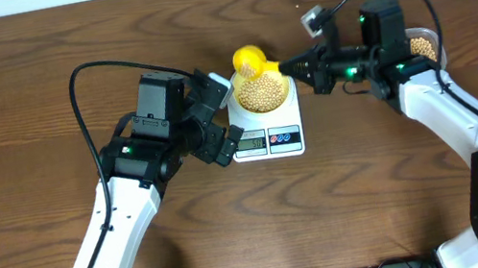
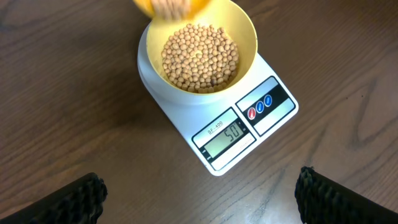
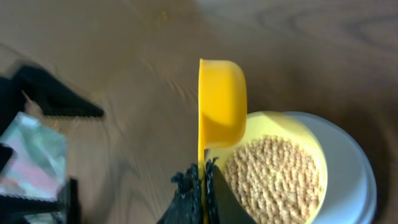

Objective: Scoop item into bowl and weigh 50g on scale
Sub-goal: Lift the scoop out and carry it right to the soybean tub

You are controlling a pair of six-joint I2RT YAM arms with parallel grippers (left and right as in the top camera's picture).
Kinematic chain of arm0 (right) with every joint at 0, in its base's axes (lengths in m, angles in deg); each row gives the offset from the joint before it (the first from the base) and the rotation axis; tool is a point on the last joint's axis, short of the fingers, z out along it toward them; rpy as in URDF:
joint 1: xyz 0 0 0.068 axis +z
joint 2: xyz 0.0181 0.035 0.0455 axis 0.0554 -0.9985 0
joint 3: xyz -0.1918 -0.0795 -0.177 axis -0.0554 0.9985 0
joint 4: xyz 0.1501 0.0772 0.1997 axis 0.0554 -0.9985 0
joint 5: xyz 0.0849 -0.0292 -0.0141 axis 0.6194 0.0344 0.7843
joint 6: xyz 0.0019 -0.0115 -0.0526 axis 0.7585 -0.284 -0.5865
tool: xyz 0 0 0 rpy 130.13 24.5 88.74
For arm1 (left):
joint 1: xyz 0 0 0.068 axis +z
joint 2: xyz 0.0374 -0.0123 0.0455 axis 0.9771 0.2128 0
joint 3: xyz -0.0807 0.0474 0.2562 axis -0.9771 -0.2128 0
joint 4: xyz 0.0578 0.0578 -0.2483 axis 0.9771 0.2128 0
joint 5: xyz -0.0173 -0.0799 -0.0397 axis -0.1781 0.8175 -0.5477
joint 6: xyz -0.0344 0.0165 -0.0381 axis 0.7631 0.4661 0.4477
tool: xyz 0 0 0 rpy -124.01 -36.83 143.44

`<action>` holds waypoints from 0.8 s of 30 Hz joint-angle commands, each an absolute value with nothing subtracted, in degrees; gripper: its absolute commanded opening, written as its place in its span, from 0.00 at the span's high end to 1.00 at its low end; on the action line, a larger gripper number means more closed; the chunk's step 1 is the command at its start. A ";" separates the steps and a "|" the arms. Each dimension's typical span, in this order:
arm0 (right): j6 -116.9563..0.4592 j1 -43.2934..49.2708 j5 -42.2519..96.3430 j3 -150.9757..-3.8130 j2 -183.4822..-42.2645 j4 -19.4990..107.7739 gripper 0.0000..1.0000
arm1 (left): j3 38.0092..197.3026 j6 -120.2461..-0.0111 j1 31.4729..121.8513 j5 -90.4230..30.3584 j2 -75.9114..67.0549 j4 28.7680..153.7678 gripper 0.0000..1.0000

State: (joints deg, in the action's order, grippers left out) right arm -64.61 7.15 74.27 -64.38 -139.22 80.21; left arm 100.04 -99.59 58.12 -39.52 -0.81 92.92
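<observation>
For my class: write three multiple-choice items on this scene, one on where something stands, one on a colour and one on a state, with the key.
1. Where does the bowl of beans stand?
A. on the scale
B. on the bare wood beside it
C. upside down on the table

2. What colour is the scoop?
A. blue
B. yellow
C. red

3. How is the right gripper?
A. open and empty
B. shut on the scoop's handle
C. shut on the bowl's rim

Key:
1 A, the bowl sits on the scale's platform, behind the display.
2 B, it shows bright yellow in the right wrist view.
3 B, the thin handle is clamped in it.
</observation>
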 commanded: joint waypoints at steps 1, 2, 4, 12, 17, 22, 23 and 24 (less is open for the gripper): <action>-53.22 4.90 79.40 -64.38 -139.62 85.04 0.99 | 99.86 -99.74 58.36 -38.82 -1.20 93.03 0.01; -51.23 4.49 79.36 -64.36 -139.62 86.42 0.99 | 99.86 -99.74 58.36 -38.82 -1.20 93.03 0.01; -46.51 3.26 79.36 -64.36 -139.62 89.92 0.99 | 99.86 -99.74 58.36 -38.82 -1.20 93.03 0.01; -32.50 -2.31 74.49 -64.36 -139.62 100.17 0.99 | 99.86 -99.74 58.36 -38.82 -1.20 93.03 0.01; -29.97 -6.38 67.32 -64.38 -139.62 100.32 0.99 | 99.86 -99.74 58.36 -38.82 -1.20 93.03 0.01; -25.92 -11.56 67.45 -64.36 -139.59 99.99 0.99 | 99.86 -99.74 58.36 -38.82 -1.20 93.03 0.01; -24.92 -12.43 67.73 -64.36 -139.59 99.49 0.99 | 99.86 -99.74 58.36 -38.82 -1.20 93.03 0.01; -24.04 -13.28 68.02 -64.38 -139.48 98.81 0.99 | 99.86 -99.74 58.36 -38.82 -1.20 93.03 0.01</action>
State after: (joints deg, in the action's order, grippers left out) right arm -28.28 -10.49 68.13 -64.09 -139.22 99.84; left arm 100.04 -99.59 58.12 -39.52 -0.81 92.94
